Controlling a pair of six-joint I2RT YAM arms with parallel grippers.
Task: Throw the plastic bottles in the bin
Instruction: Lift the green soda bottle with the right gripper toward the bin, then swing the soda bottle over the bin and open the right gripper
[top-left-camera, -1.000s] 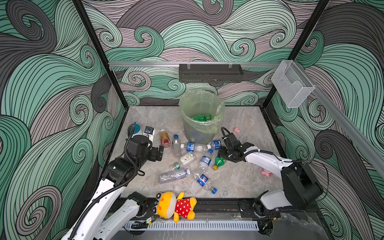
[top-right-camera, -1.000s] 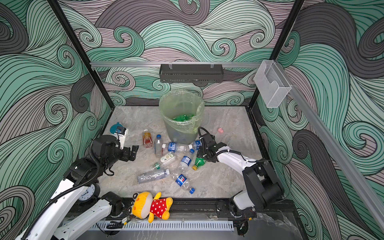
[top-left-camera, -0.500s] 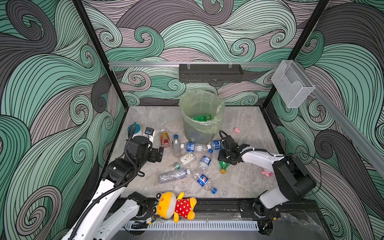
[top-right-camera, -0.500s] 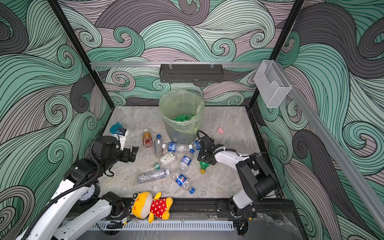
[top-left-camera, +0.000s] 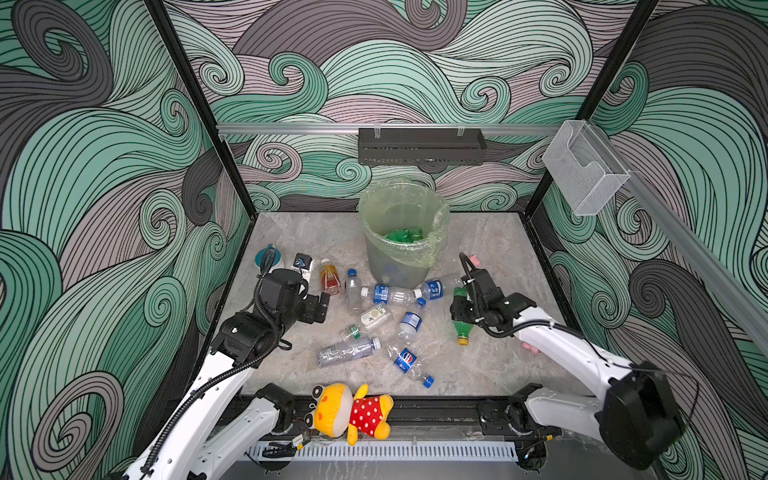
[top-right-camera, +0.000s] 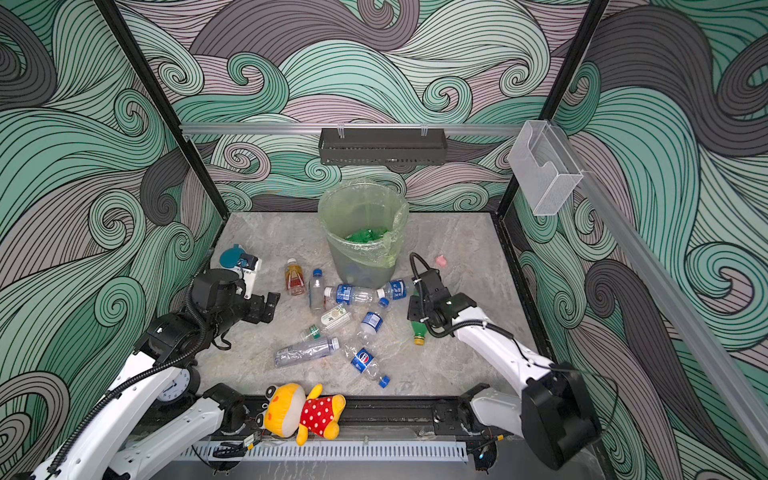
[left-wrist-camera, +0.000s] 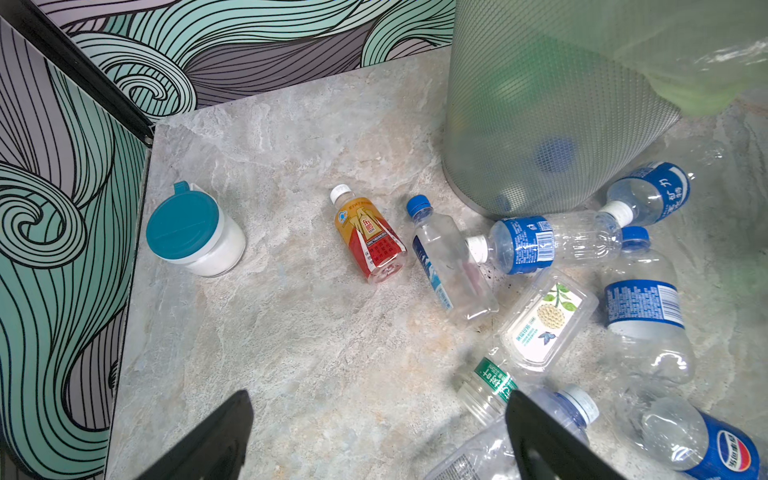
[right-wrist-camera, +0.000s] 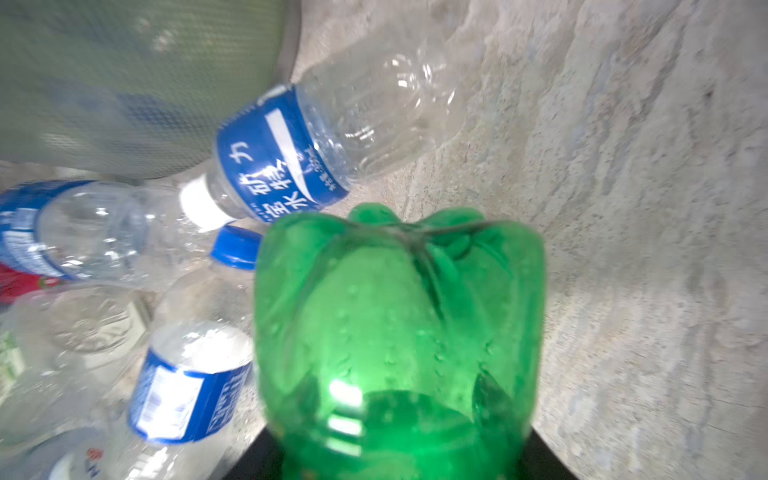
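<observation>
1. In both top views the bin (top-left-camera: 399, 266) (top-right-camera: 361, 266) stands at the back middle of the worktop (top-left-camera: 311, 232) (top-right-camera: 270, 232), and a green heap (top-left-camera: 405, 235) shows inside it. The right gripper (top-left-camera: 460, 311) (top-right-camera: 415, 312) sits over the middle of a green bottle (top-left-camera: 462, 330) (top-right-camera: 418, 332) just right of the bin's foot. The bottle's yellow cap points to the front edge and its base points to the bin. The gripper body hides the jaws from above, and I cannot tell whether the bottle is lifted. Loose bottles (top-left-camera: 390, 295) (top-right-camera: 353, 294) lie in front of the bin, between the two grippers. The left gripper (top-left-camera: 319, 308) (top-right-camera: 269, 306) hovers left of them, near a red bottle (top-left-camera: 328, 276) (top-right-camera: 294, 277), and touches none.
2. In the left wrist view the left gripper (left-wrist-camera: 374, 449) is spread wide over bare worktop (left-wrist-camera: 291, 332). One finger overlaps a crushed clear bottle (left-wrist-camera: 478, 457) at the frame's edge. The red bottle (left-wrist-camera: 370, 235) and the clear ones (left-wrist-camera: 453, 266) lie ahead, beside the bin (left-wrist-camera: 540, 124).
3. In the right wrist view the green bottle (right-wrist-camera: 399, 332) fills the right gripper (right-wrist-camera: 399, 457). The dark fingers (right-wrist-camera: 544, 457) press on both of its sides, pinching it. Its base points away, toward a blue-labelled bottle (right-wrist-camera: 291, 158) that lies against the bin (right-wrist-camera: 124, 83).
</observation>
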